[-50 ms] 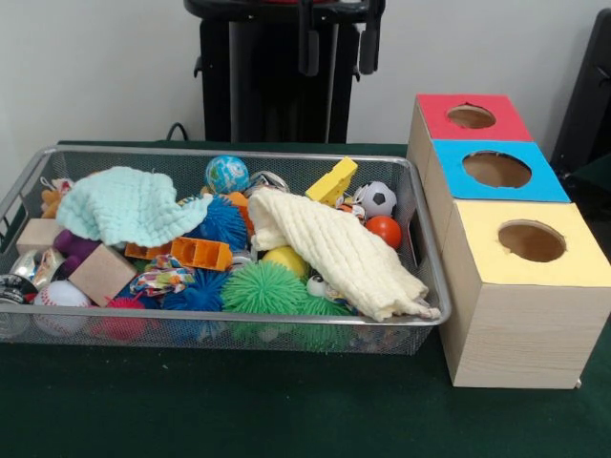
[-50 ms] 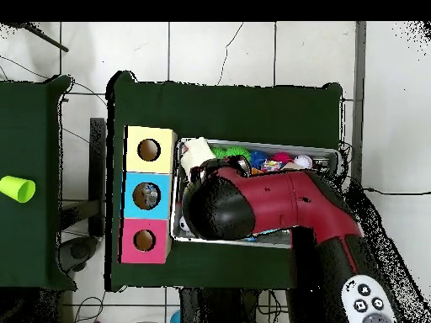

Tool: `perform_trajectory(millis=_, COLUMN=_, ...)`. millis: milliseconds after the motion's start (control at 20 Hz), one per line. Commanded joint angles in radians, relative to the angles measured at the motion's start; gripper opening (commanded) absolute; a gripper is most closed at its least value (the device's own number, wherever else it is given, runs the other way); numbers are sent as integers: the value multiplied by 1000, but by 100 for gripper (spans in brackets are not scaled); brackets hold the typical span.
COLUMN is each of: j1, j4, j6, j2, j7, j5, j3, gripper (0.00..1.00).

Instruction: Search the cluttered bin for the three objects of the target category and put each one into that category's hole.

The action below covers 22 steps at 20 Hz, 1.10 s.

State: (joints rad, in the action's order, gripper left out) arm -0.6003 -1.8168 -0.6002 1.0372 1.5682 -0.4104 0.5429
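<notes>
Wire-mesh silver bin at frame centre-left remains full: cloths, spiky balls, blocks and small balls lie heaped inside. Three wooden boxes at frame right, red-topped, blue-topped and yellow-topped, show dark holes; sorting appears begun, with something already in the blue-topped box. Red-and-black gripper hangs at top centre, jaws apart, holding nothing.
</notes>
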Motion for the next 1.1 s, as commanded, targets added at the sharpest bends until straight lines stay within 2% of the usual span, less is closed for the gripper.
perform_trajectory(millis=50, j1=38, j4=72, j6=140, j2=-158, j7=241, j5=-52, j3=-158, gripper=100)
perform_trajectory(millis=650, j1=65, j4=84, j6=183, j2=-189, j7=182, j5=6, j3=-223, gripper=100)
perform_trajectory(millis=1100, j1=102, j4=93, j6=186, j2=-190, j7=192, j5=19, j3=-269, gripper=100)
